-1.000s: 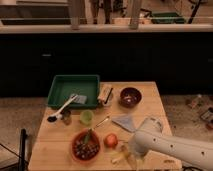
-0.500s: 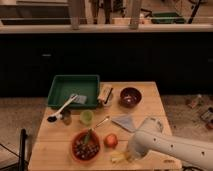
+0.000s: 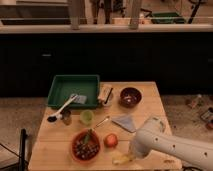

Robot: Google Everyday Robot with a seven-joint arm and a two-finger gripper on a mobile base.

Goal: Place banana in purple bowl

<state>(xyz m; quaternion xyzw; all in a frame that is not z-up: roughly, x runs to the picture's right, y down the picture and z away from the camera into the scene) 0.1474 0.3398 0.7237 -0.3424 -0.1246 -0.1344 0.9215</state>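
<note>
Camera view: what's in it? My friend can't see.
The robot's white arm reaches in from the right edge, its pincer down at the banana near the front edge of the wooden table. The purple bowl sits at the back.

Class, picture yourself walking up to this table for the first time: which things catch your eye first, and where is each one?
The white robot arm entering from the lower right stands out most. Its gripper is low at the table's front edge, right by the pale banana. Next the eye goes to the green tray at the back left and the purple bowl at the back right, well apart from the banana.
</note>
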